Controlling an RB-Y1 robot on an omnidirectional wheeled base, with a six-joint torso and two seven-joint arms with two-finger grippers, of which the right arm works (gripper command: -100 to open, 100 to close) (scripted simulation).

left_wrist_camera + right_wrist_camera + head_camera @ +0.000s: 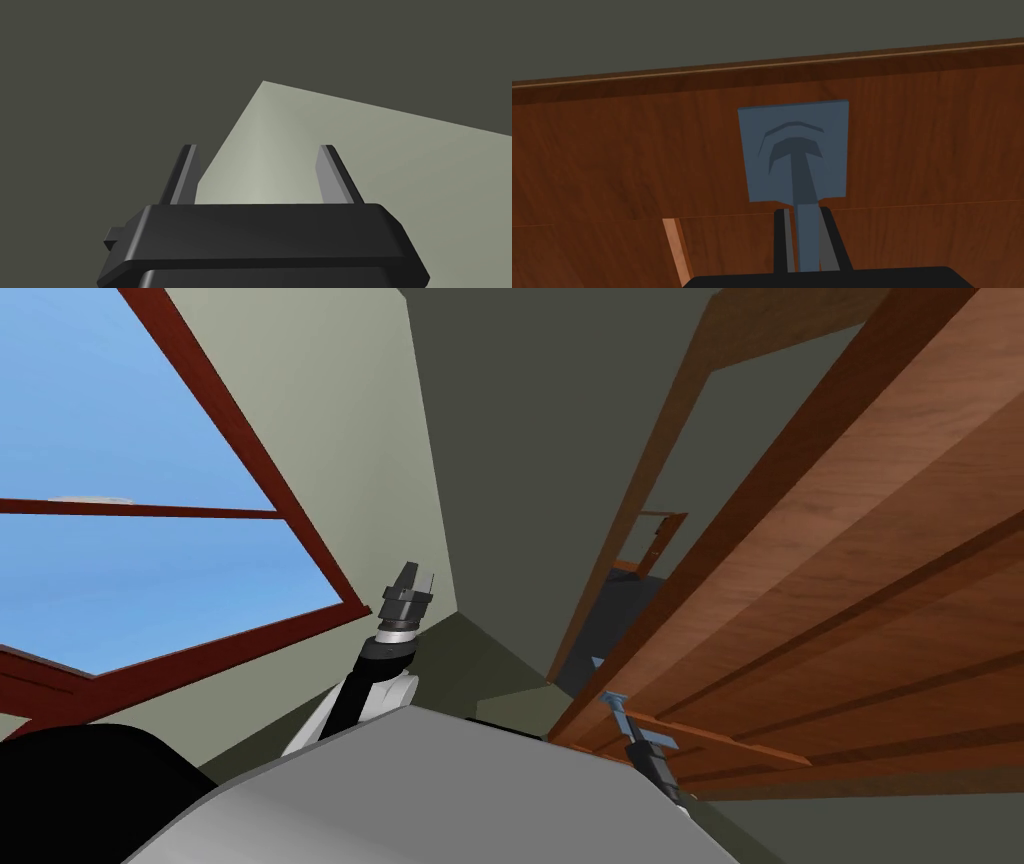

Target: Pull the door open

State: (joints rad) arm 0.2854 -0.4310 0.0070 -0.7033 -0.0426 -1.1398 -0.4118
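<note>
A reddish-brown panelled wooden door (860, 588) slants across the right of the head view, swung partly away from its frame (640, 488). Its blue-grey lever handle (807, 230) juts from a square blue-grey plate (752, 150) on the door face (612, 165). My right gripper (805, 214) is shut on the lever, one finger pressing each side. In the head view that gripper (625, 718) sits at the door's near edge, by the handle (612, 698). My left gripper (418, 576) is raised toward the wall corner, with its fingers (182, 172) open and nothing between them.
A large window with a dark red frame (300, 528) fills the left. A dull green wall (520, 438) runs between window and door. Through the gap beside the door, a further doorway (655, 538) and a dark shape show.
</note>
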